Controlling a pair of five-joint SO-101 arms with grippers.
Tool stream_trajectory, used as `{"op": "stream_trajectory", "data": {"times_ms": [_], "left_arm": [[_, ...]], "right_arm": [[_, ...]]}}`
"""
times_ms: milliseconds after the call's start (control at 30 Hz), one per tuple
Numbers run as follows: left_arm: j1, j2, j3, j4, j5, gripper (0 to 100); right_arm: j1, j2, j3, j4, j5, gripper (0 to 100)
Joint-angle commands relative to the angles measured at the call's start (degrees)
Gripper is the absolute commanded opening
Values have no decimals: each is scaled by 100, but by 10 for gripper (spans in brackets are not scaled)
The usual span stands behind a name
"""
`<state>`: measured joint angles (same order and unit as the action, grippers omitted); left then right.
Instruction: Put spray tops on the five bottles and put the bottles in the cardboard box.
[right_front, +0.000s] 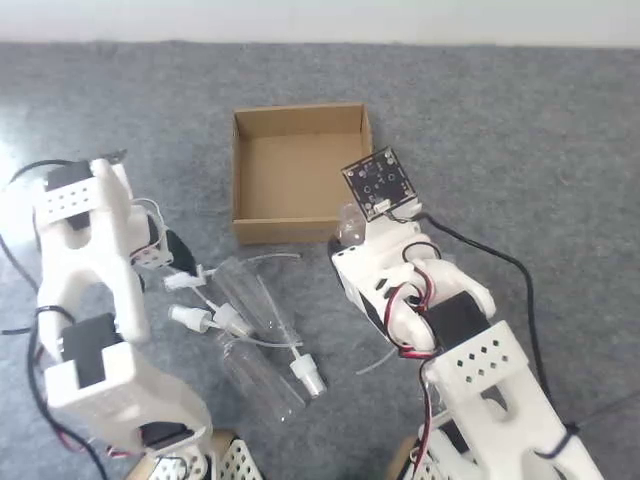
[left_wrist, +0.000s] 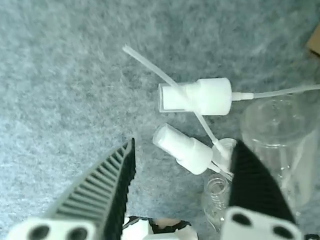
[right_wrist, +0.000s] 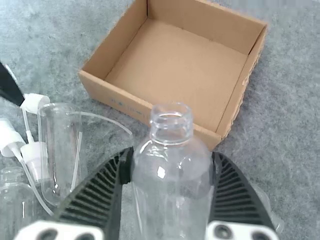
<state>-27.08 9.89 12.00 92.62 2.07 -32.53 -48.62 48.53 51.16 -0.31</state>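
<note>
My right gripper (right_wrist: 171, 159) is shut on a clear bottle (right_wrist: 172, 175) with an open neck and no top, held just in front of the cardboard box (right_wrist: 205, 17). In the high view this bottle (right_front: 352, 224) is at the near right corner of the box (right_front: 237, 170). My left gripper (left_wrist: 185, 146) is open and low over the carpet, its jaws either side of a white spray top (left_wrist: 181, 148). A second spray top (left_wrist: 200, 96) with a long tube lies just beyond. Two clear bottles (right_front: 250, 290) (right_front: 262, 375) lie on the carpet between the arms.
More loose spray tops (right_front: 310, 378) (right_front: 236, 322) with thin tubes lie among the bottles. The box stands open with nothing in it. Grey carpet covers the table, and a black cable (right_front: 520, 270) runs on the right.
</note>
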Motion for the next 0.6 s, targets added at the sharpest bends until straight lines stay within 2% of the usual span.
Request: {"op": "stream_trajectory", "data": {"times_ms": [0, 567], "left_arm": [[18, -396, -31, -176, -26, 337], [-18, -396, 1437, -2189, -35, 337]], "right_arm": [[75, -171, -79, -110, -9, 129], [75, -171, -79, -110, 0, 129]]}}
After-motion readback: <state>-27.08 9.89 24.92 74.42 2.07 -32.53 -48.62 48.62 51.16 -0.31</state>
